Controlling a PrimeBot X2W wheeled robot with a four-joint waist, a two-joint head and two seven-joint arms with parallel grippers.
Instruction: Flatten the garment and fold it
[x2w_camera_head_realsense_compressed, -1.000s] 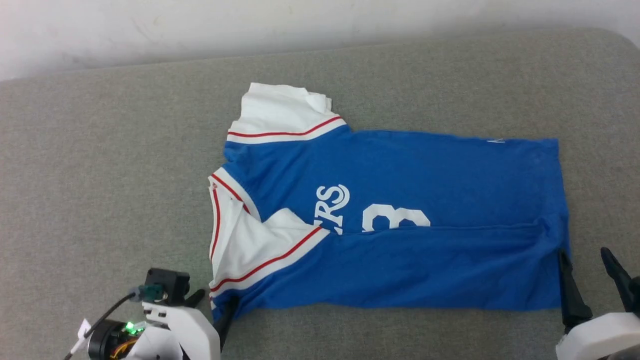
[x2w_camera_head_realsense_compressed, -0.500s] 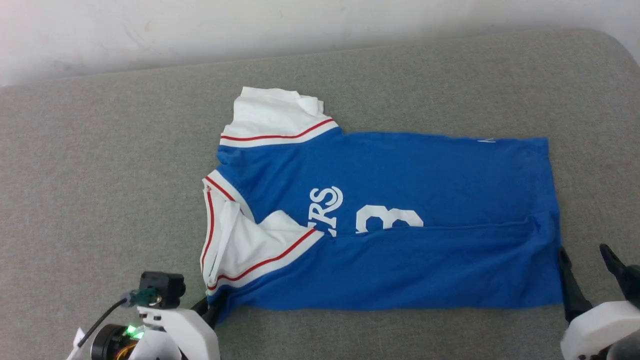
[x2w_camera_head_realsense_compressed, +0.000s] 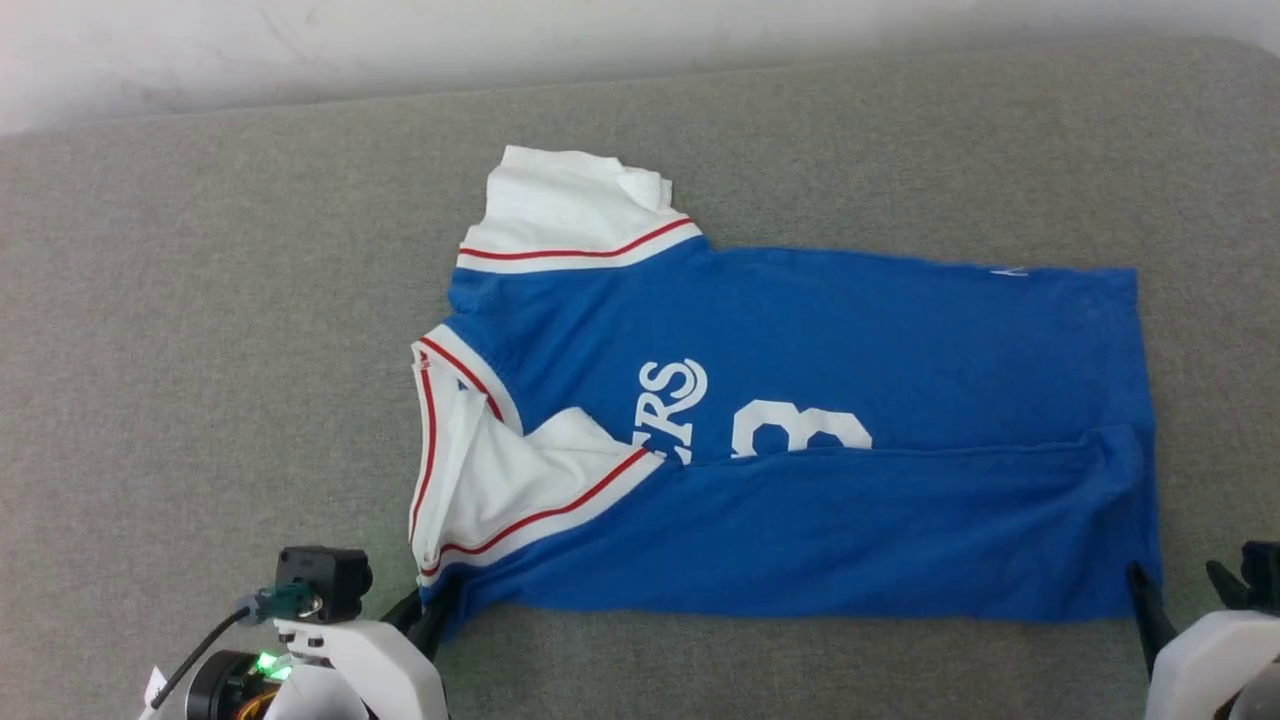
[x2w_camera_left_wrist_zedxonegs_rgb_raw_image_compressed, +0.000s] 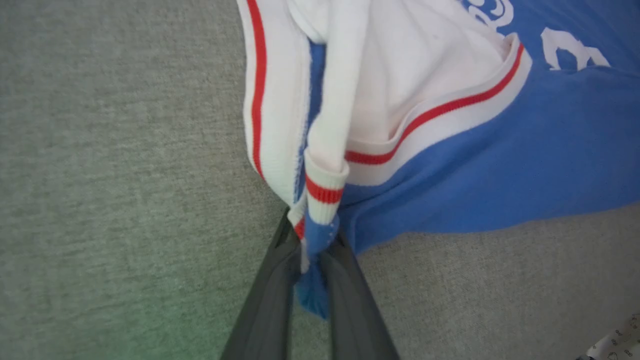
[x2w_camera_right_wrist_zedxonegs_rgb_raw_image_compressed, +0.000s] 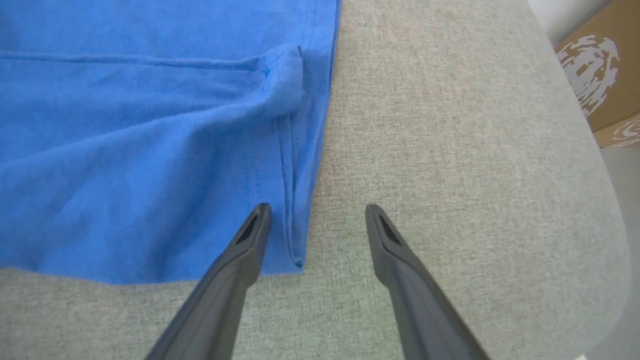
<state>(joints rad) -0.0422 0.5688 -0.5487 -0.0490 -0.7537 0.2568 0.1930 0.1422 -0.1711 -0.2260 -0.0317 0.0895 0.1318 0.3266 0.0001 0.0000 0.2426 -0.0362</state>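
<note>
The garment (x2w_camera_head_realsense_compressed: 800, 350), a royal-blue jersey T-shirt with white sleeves, is spread lengthwise on the grey padded surface (x2w_camera_head_realsense_compressed: 200, 350). Its near long edge is turned in over the lower half of the white print. At the garment's near collar-end corner, a bunch of blue cloth and striped trim is clamped between the fingers of the left gripper (x2w_camera_left_wrist_zedxonegs_rgb_raw_image_compressed: 315, 240). At the garment's near hem-end corner, the fingers of the right gripper (x2w_camera_right_wrist_zedxonegs_rgb_raw_image_compressed: 317, 207) are held well apart. One is seen over the hem stitching, the other over bare surface just beside the hem. Whether the finger over the cloth is touching it cannot be told from the wrist view.

The step in hand is judged to be the securing of both near corners before the next fold. To do it well, the right fingers should be lowered and closed on the hem corner so that every layer of the turned-in edge is taken, not the top one alone. The near edge should then be kept taut between the two grips and lifted level, so that the existing fold is not dragged open and the small pucker by the hem is drawn out.
</note>
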